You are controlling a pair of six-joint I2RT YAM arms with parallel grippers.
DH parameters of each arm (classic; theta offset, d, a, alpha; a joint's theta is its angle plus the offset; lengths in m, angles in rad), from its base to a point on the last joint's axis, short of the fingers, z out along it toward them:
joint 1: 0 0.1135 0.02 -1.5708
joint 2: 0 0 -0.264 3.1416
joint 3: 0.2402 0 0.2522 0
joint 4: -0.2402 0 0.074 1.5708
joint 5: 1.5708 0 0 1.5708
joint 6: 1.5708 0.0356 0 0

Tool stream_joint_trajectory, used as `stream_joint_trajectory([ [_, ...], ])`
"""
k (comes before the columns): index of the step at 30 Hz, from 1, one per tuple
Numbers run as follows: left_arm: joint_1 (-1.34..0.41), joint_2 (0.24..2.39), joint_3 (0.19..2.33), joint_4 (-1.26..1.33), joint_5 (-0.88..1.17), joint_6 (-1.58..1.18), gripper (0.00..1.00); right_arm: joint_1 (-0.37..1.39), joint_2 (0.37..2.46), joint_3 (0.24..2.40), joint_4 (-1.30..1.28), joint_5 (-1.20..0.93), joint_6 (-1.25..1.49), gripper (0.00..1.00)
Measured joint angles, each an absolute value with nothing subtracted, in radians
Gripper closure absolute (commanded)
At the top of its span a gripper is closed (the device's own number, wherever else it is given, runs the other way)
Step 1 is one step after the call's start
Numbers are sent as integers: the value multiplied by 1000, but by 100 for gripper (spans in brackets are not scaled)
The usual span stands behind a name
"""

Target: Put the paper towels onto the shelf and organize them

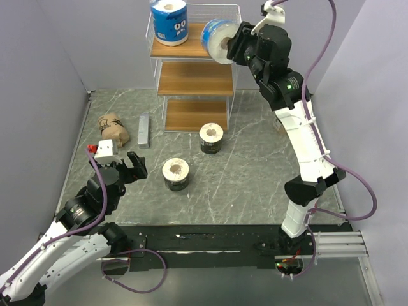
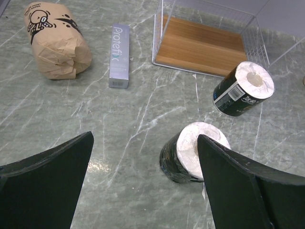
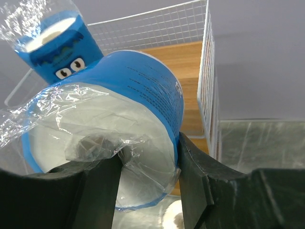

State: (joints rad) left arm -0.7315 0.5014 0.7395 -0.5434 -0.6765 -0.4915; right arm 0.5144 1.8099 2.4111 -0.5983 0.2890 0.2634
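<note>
Blue-and-white roll (image 1: 215,39) on its side at top-tier rail of shelf (image 1: 194,80), clenched in right end effector (image 1: 233,46). Placement step in hand. Next: lower beside upright blue roll (image 1: 169,22), then release. Left end effector (image 2: 145,138) spread wide, empty, near black roll (image 1: 176,174) on worktop (image 1: 255,172).

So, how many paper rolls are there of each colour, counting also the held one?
Blue rolls: 2, one in the right pincer
Black rolls: 2
Brown rolls: 1
Total: 5

High rear overview — two close wrist views, shelf (image 1: 194,80) common.
</note>
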Motion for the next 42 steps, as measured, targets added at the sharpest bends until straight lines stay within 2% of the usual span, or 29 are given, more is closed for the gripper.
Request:
stream_joint_trajectory([
  [9,-730,502,739,-544,-674,-492,4,515,1836,2469,-637,314,434,74],
  [17,-728,501,739,-543,-673,-492,4,515,1871,2469,-616,328,488,60],
  [27,-728,501,739,-544,-670,-492,4,515,1908,2469,-554,354,516,58],
  [31,-728,501,739,-543,-670,-492,4,515,1924,2476,-527,358,527,51],
  [42,-728,501,739,-543,-670,-492,4,515,1948,2482,-477,359,532,42],
])
